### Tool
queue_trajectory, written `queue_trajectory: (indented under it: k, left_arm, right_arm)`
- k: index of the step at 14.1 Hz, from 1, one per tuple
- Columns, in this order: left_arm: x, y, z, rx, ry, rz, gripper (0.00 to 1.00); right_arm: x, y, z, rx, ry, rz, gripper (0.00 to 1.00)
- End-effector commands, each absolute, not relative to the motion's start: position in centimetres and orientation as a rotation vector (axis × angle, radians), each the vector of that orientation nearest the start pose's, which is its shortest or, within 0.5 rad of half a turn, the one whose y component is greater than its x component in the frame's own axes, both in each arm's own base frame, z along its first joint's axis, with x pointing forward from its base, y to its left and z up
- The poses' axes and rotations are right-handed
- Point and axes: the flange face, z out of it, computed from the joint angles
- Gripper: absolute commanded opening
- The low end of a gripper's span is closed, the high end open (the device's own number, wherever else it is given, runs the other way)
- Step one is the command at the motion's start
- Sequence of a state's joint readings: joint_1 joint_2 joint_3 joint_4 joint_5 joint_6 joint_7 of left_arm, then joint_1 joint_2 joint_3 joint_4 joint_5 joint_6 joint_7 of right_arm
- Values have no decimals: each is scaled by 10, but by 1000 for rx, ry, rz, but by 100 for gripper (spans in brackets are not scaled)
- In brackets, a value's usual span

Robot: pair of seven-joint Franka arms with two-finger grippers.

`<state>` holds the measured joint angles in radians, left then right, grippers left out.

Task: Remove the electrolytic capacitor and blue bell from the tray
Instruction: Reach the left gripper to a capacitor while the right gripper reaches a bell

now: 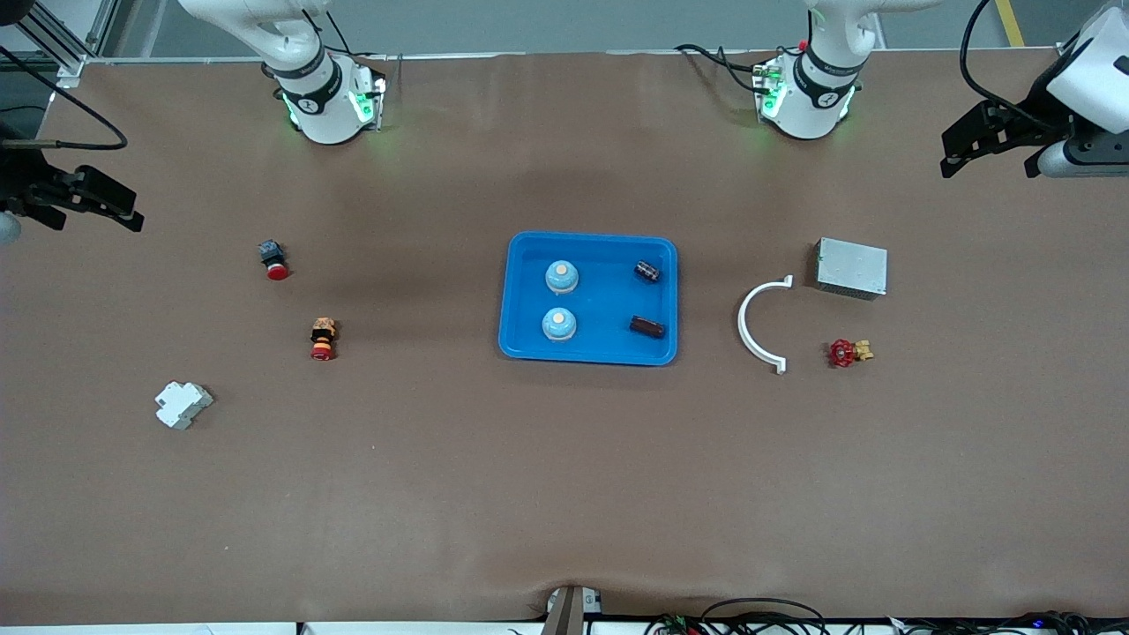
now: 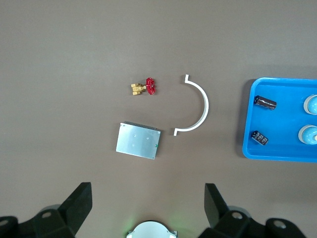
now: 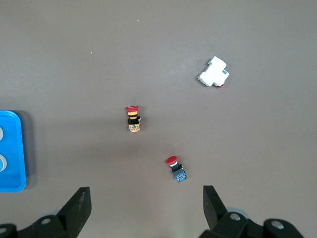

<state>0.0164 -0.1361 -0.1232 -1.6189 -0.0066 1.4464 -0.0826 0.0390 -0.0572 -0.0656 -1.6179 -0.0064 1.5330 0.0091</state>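
A blue tray [image 1: 604, 300] lies in the middle of the table. In it are two light-blue bells [image 1: 561, 277] [image 1: 558, 324] toward the right arm's end and two dark capacitors [image 1: 646, 272] [image 1: 646, 327] toward the left arm's end. The tray [image 2: 282, 124] and capacitors [image 2: 265, 102] [image 2: 259, 138] also show in the left wrist view. My left gripper [image 1: 988, 159] [image 2: 147, 193] is open and empty, up over the left arm's end of the table. My right gripper [image 1: 88, 212] [image 3: 145, 196] is open and empty, up over the right arm's end.
Toward the left arm's end lie a white curved clip [image 1: 758, 324], a metal box [image 1: 851, 267] and a red valve [image 1: 848, 353]. Toward the right arm's end lie two red push-buttons [image 1: 274, 260] [image 1: 323, 339] and a white breaker [image 1: 183, 404].
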Motion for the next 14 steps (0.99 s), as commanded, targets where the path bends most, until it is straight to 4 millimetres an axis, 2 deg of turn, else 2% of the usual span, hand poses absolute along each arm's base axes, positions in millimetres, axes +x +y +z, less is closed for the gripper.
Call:
queue_trajectory:
  k: [1, 3, 5, 7, 10, 12, 14]
  left_arm:
    - [497, -57, 669, -3108, 55, 66, 100]
    - [498, -56, 674, -3108, 57, 47, 100]
    - [508, -62, 674, -3110, 72, 45, 100]
    - [513, -68, 664, -3114, 71, 93, 100]
    - [528, -80, 619, -3167, -79, 299, 100]
    - [529, -125, 592, -3118, -209, 392, 100]
    - [540, -149, 563, -3100, -257, 437, 100]
  right_arm:
    - [529, -16, 636, -3149, 54, 32, 100]
    - [529, -16, 635, -3149, 51, 39, 100]
    - [529, -16, 634, -3149, 49, 44, 100]
    - [529, -16, 635, -3149, 49, 41, 100]
    - [528, -17, 637, -3150, 54, 34, 100]
    - [527, -20, 641, -3150, 59, 32, 100]
    - [525, -19, 636, -3146, 80, 58, 100]
